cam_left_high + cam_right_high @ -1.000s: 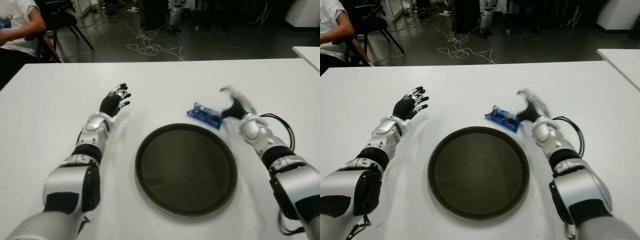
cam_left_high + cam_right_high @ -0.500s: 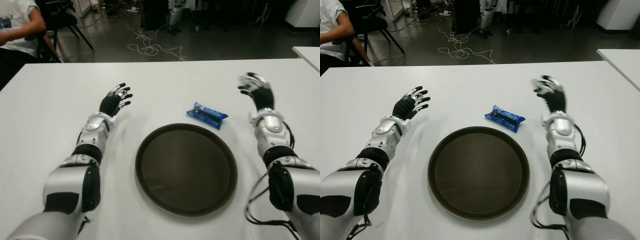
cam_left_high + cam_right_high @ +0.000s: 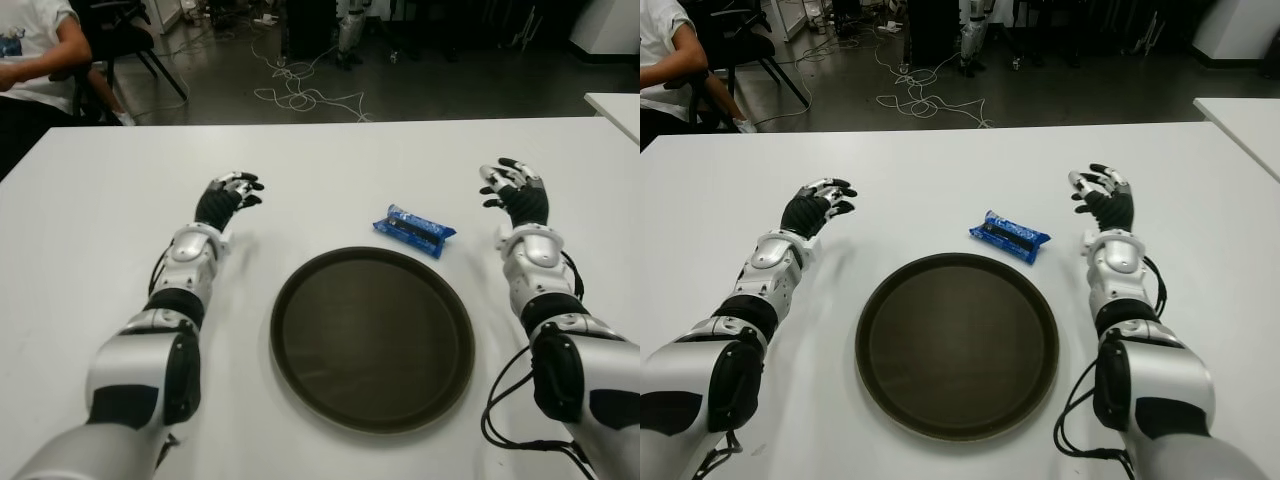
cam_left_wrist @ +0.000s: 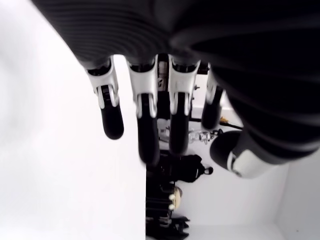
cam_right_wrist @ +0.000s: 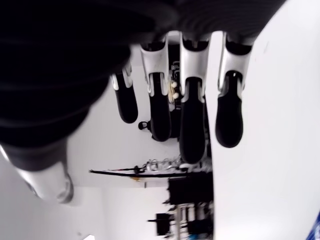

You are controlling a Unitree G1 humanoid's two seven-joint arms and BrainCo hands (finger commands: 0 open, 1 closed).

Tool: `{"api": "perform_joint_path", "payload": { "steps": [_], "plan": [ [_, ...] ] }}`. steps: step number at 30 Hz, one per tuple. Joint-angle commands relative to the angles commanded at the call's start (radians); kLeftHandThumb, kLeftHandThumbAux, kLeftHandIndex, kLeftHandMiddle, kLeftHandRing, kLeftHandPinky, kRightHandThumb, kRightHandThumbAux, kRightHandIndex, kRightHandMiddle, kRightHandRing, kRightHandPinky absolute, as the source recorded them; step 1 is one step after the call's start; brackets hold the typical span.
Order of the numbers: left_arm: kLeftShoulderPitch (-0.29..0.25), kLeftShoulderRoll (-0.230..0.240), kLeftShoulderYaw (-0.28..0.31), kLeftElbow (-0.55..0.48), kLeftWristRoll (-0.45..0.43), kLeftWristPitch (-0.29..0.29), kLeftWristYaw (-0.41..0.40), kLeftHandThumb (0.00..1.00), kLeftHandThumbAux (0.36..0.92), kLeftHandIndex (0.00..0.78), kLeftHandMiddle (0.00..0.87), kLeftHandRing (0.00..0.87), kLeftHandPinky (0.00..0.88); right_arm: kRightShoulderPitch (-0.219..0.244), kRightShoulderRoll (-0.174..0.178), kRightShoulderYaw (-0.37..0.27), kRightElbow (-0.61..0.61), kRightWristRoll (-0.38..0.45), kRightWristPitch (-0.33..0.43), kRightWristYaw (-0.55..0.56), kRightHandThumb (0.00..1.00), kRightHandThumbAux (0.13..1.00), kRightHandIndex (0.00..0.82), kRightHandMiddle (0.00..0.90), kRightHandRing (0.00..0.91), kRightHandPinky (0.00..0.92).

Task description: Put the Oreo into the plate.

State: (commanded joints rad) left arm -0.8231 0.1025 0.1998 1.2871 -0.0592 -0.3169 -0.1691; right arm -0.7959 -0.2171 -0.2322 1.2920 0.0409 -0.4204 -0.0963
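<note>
The Oreo point(image 3: 414, 230) is a blue packet lying flat on the white table point(image 3: 330, 165), just beyond the far right rim of the plate. The plate point(image 3: 372, 338) is a round dark tray near the table's front, with nothing in it. My right hand point(image 3: 512, 190) is out to the right of the Oreo, apart from it, its fingers point(image 5: 192, 125) spread and holding nothing. My left hand point(image 3: 228, 196) shows far to the left of the plate, fingers point(image 4: 146, 131) relaxed and slightly bent, holding nothing.
A person point(image 3: 35, 50) sits on a chair at the far left behind the table. Cables point(image 3: 300, 95) lie on the dark floor beyond the far edge. A second white table's corner point(image 3: 615, 105) shows at the right.
My right hand has left the Oreo, swung out to the right of it and settled there. The Oreo stayed in place. My left hand's fingers have drooped a little.
</note>
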Motion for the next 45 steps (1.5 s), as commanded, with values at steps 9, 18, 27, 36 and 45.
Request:
{"api": "perform_joint_path", "payload": {
  "steps": [9,18,27,36,45],
  "plan": [
    [0.001,0.004,-0.008,-0.003,0.007,-0.013,-0.024,0.843,0.659,0.420,0.564,0.716,0.735,0.004,-0.002,0.020,0.003,-0.031,-0.019,-0.022,0.703,0.714,0.436,0.771,0.761,0.764],
    [0.002,0.004,0.010,-0.003,-0.011,-0.010,-0.052,0.852,0.659,0.421,0.563,0.787,0.796,-0.006,0.003,0.005,0.002,-0.013,0.024,-0.012,0.705,0.716,0.437,0.803,0.795,0.793],
    [0.002,0.000,0.038,-0.002,-0.034,-0.006,-0.056,0.854,0.660,0.417,0.548,0.804,0.810,-0.009,0.007,-0.021,-0.010,0.021,0.022,0.031,0.703,0.717,0.437,0.797,0.793,0.793],
    [0.006,-0.008,0.061,-0.006,-0.052,-0.029,-0.045,0.855,0.659,0.419,0.551,0.809,0.813,-0.002,0.008,-0.050,-0.023,0.057,0.006,0.086,0.701,0.717,0.437,0.795,0.797,0.799],
    [0.009,-0.013,0.089,-0.009,-0.081,-0.063,-0.067,0.847,0.662,0.422,0.578,0.761,0.776,-0.008,-0.004,-0.078,-0.019,0.084,0.033,0.150,0.699,0.718,0.435,0.738,0.748,0.757]
  ]
}}
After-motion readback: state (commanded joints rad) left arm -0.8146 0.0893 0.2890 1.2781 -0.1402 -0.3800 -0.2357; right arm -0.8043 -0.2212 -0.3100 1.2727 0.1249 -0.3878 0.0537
